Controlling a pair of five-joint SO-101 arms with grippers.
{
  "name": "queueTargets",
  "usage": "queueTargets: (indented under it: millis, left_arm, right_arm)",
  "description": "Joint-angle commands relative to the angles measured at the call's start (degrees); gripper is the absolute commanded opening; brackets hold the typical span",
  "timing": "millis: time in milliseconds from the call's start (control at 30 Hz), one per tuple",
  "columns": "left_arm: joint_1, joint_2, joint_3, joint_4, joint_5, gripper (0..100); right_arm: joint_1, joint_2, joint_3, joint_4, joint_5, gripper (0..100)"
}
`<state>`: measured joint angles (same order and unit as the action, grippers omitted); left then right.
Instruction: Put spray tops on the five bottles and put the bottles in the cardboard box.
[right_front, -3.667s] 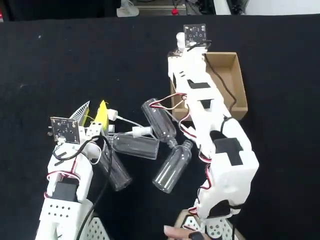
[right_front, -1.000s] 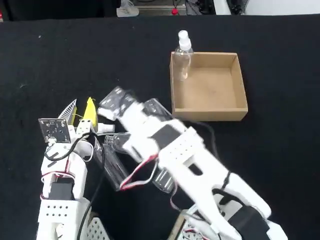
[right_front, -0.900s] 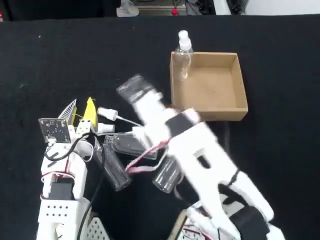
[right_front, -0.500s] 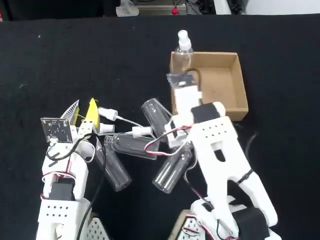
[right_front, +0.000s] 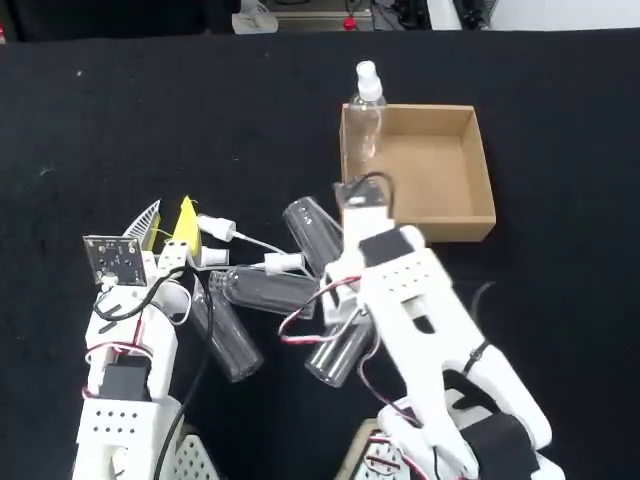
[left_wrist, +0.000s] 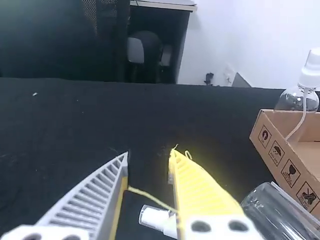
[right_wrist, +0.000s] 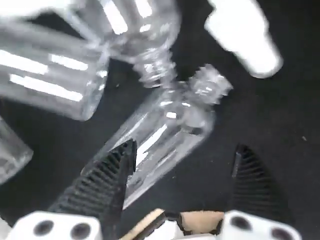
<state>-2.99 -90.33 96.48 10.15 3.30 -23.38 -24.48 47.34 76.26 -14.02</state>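
Bottle (right_wrist: 165, 135) looks light, stiff, slick clear plastic, likely best gripped mid-body by released right hand (right_wrist: 187, 147) above it; left hand (left_wrist: 149, 156) also released.

The white right arm (right_front: 420, 320) first lies stretched over the brown cardboard box (right_front: 450, 228), its end covering the box's far left corner. It then sweeps across the heap of bottles towards the other arm, swings back past the box's near left corner and is now drawn in towards its base. The clear plastic bottle with the white spray top (right_front: 365, 115) is left standing free in that far left corner. The right gripper (right_wrist: 187, 147) now hangs, jaws wide apart, over a clear uncapped bottle (right_wrist: 165, 135) lying on the black table (right_front: 100, 120). The left gripper (right_front: 168, 215) sits slightly further from the box than at the start
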Motion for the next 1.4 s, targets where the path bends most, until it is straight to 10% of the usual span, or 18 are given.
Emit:
queueTargets:
  millis: [0, 733, 1367]
  left_arm:
    - [0.6, 0.2, 1.4, 0.3, -0.4, 13]
    - [0.4, 0.1, 1.4, 0.3, -0.4, 13]
    - [0.4, 0.0, 1.4, 0.3, -0.5, 13]
  right_arm:
    - [-3.4, -2.3, 0.5, -0.8, 1.3, 26.5]
    - [-3.7, -2.2, 5.6, -6.1, -9.5, 26.2]
    - [5.7, -2.8, 2.7, -7.2, 8.5, 1.1]
